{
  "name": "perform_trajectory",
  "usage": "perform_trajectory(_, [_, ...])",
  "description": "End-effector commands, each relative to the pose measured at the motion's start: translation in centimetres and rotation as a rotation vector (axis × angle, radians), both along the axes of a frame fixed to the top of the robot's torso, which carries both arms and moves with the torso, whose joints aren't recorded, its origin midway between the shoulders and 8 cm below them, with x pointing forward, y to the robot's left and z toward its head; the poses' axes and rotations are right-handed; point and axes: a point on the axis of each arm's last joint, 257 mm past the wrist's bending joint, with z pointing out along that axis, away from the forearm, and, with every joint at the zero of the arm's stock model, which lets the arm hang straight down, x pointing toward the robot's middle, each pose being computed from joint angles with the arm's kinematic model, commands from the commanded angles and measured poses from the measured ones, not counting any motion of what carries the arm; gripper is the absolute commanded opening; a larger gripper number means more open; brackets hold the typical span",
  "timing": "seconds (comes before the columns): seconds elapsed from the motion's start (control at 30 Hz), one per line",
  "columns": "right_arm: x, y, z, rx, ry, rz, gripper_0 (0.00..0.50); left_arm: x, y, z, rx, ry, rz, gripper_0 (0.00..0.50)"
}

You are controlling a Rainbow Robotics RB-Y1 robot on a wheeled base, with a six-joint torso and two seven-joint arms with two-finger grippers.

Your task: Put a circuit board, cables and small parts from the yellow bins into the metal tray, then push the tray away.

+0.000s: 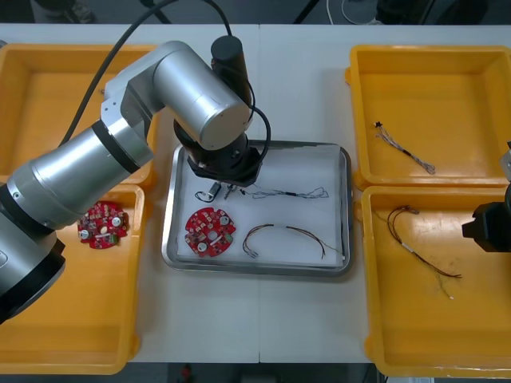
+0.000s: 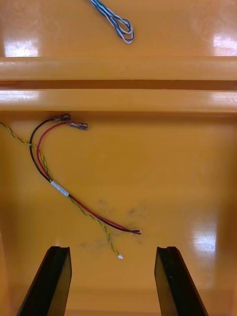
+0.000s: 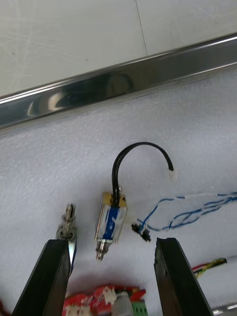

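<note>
Status: loading of the metal tray (image 1: pixel 343 209) looks nearly complete.

Tray contents, clock positions read from the tray centre in the front view:
- round red circuit board (image 1: pixel 210 231) at 8 o'clock
- red and yellow cable (image 1: pixel 283 235) at 5 o'clock
- twisted blue and white cable (image 1: pixel 291 192) at 2 o'clock
- two small metal parts at 10 o'clock: one with a looped black lead (image 3: pixel 111 222), a second part (image 3: pixel 66 228) just beside it

Left gripper (image 3: pixel 112 244) hangs over the 10 o'clock corner. Its fingers are spread wide and hold nothing. The part with the black lead lies between them on the white liner.

Right gripper (image 2: pixel 112 249) hovers at 3 o'clock over the near right yellow bin (image 1: pixel 375 319), fingers apart and empty. A black, red and yellow cable (image 2: pixel 74 197) lies in the bin ahead of them.

Leftovers: a spare circuit board (image 1: pixel 104 225) in the near left bin, and a blue and white cable (image 1: pixel 406 148) in the far right bin.

Judgement: this is the tail of the small-parts step, and the push is not yet done. The left gripper needs to lift clear of the loose parts without dragging the black lead. Then a gripper must set against the tray's 6 o'clock rim and drive it toward 12 o'clock, slowly enough that the parts do not roll.
</note>
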Motion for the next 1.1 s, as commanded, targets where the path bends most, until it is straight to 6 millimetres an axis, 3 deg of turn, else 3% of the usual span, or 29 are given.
perform_trajectory(0.03, [-0.4,0.3,0.7,0.007,-0.02,-0.017,0.488,0.3,-1.3,6.3,-0.069,-0.059,0.028,0.5])
perform_trajectory(0.23, [-0.3,1.6,2.0,-0.029,-0.051,0.051,0.486,-0.3,2.3,9.8,-0.023,-0.083,0.055,0.5])
perform_trajectory(0.53, [1.2,5.6,3.6,-0.073,-0.07,0.211,0.488,-0.8,8.9,12.2,0.009,-0.109,0.023,0.5])
perform_trajectory(0.87, [2.1,12.4,4.9,-0.127,-0.083,0.45,0.488,-1.6,16.2,12.1,0.015,-0.135,0.058,0.5])
perform_trajectory(1.1, [1.5,19.0,5.3,-0.189,-0.087,0.679,0.488,-2.8,21.8,11.1,0.019,-0.115,0.137,0.5])
